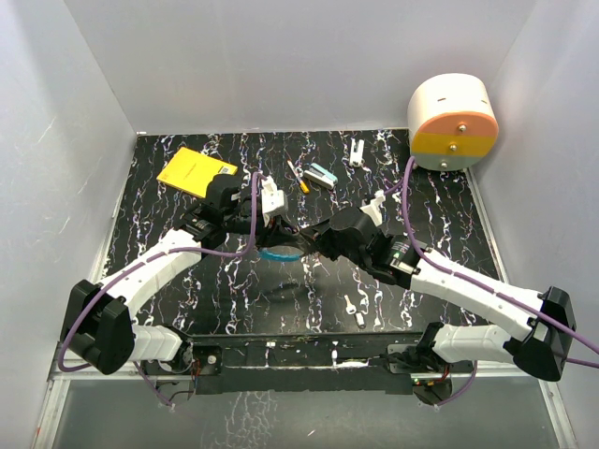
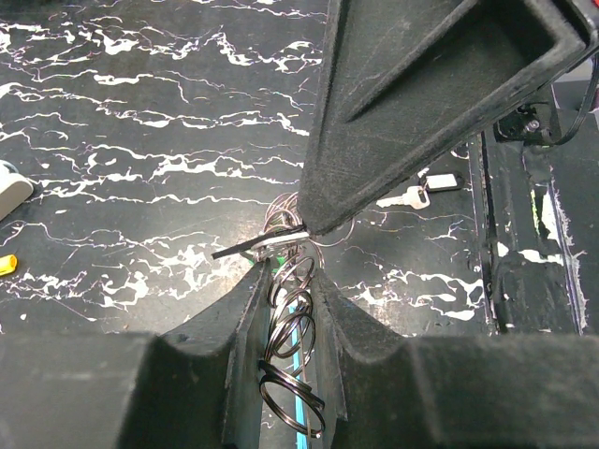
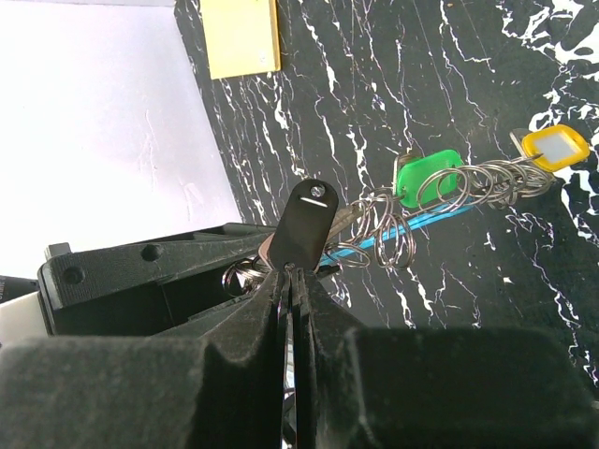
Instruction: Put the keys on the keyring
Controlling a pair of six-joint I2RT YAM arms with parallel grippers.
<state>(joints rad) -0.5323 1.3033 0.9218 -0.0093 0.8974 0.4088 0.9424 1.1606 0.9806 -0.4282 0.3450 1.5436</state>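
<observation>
The keyring (image 3: 412,229) is a thin silver loop with a blue arc, hanging above the tabletop at mid-table (image 1: 276,254). Several small split rings are threaded on it, along with a green key (image 3: 428,175) tag and a yellow key (image 3: 554,148) tag. My left gripper (image 2: 285,271) is shut on the loop, with rings bunched between its fingers. My right gripper (image 3: 292,271) is shut on a black-headed key (image 3: 304,224) right against the loop, tip to tip with the left gripper (image 1: 281,240). One silver key with a small white-and-black fob lies on the table in front.
At the back lie a yellow pad (image 1: 197,170), an orange-and-white stick (image 1: 298,176), a teal-and-white block (image 1: 321,175) and a white clip (image 1: 357,150). A white, orange and yellow drum (image 1: 452,122) stands at the back right. White walls enclose the black marbled table (image 1: 159,234).
</observation>
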